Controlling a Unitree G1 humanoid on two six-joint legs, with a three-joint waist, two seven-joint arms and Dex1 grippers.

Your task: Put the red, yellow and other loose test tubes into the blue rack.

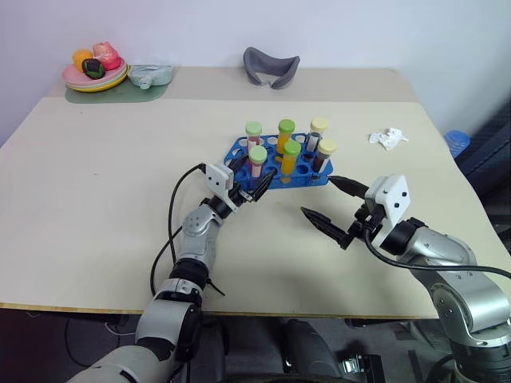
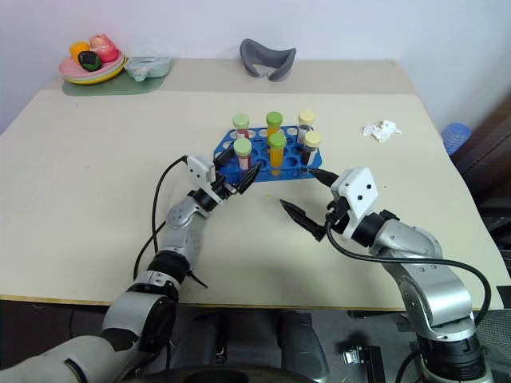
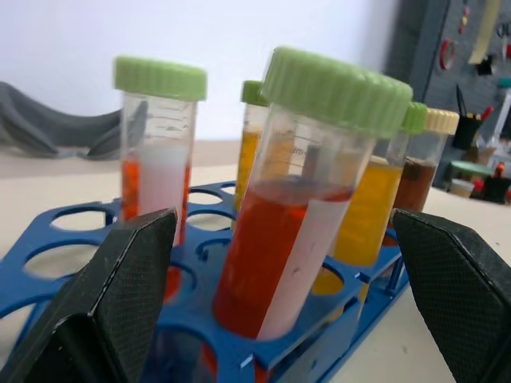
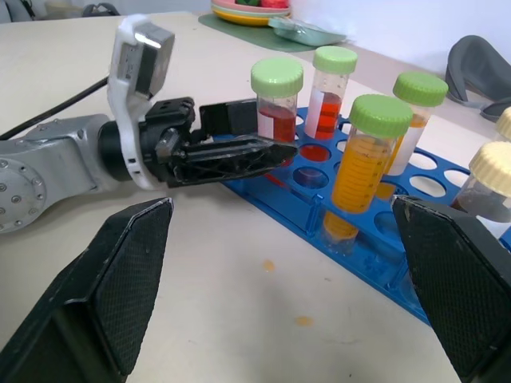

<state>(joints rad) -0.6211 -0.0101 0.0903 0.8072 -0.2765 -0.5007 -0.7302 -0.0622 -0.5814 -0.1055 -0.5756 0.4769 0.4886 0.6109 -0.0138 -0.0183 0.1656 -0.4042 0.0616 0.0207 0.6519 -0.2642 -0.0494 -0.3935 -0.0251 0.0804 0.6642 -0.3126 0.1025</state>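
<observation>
Fingers of both grippers spread apart; graduation marks on red tube [image 3: 279, 239].

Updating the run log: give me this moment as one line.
left gripper: open, at front red tube | right gripper: open, empty | blue rack: six tubes standing | table: no loose tubes seen
</observation>
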